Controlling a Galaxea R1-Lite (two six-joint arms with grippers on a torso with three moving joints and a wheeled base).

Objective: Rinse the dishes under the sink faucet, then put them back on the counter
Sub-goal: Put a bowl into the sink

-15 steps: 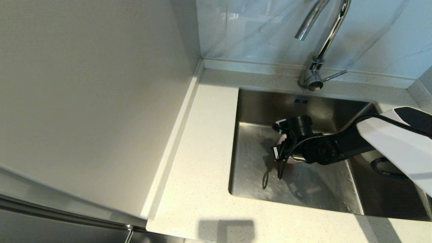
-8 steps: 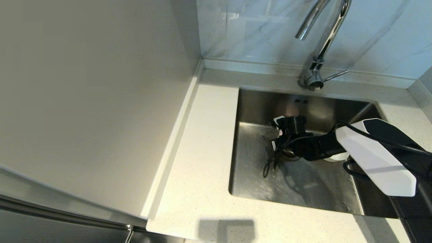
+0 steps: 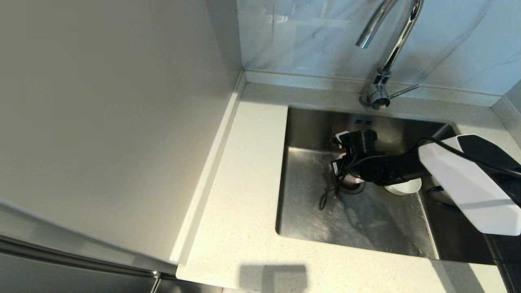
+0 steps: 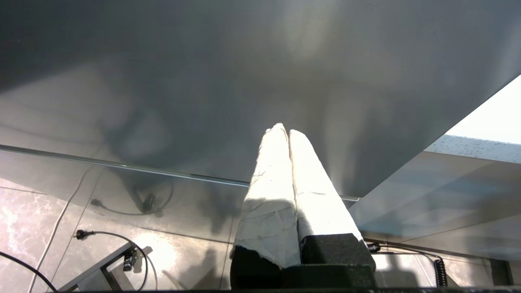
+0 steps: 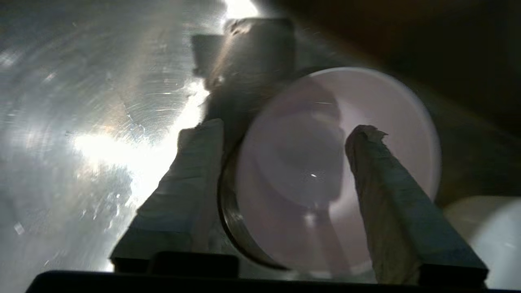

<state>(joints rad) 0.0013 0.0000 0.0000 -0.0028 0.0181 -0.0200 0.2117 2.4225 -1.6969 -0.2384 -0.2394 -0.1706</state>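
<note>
Two bowls show in the sink [image 3: 309,134]: a pink bowl [image 5: 333,171] near the drain, and a white bowl [image 3: 403,187] just beside it toward the right wall. Your right gripper [image 5: 285,134] is down inside the basin with its fingers spread apart; one finger [image 5: 378,175] sits inside the pink bowl, the other outside its rim, and you cannot tell whether either presses on it. Room is tight here: the back wall of the sink is close behind the wrist, while the steel floor toward the front lies bare. Your faucet [image 3: 386,49] arches above the back edge, its spout over the rear of the basin. Left of the sink, the speckled counter [image 3: 248,183] runs up to a beige side panel [image 3: 114,122]. Your left gripper [image 4: 285,130] hangs parked low, fingers pressed together, facing a grey cabinet front [image 4: 228,73].
</note>
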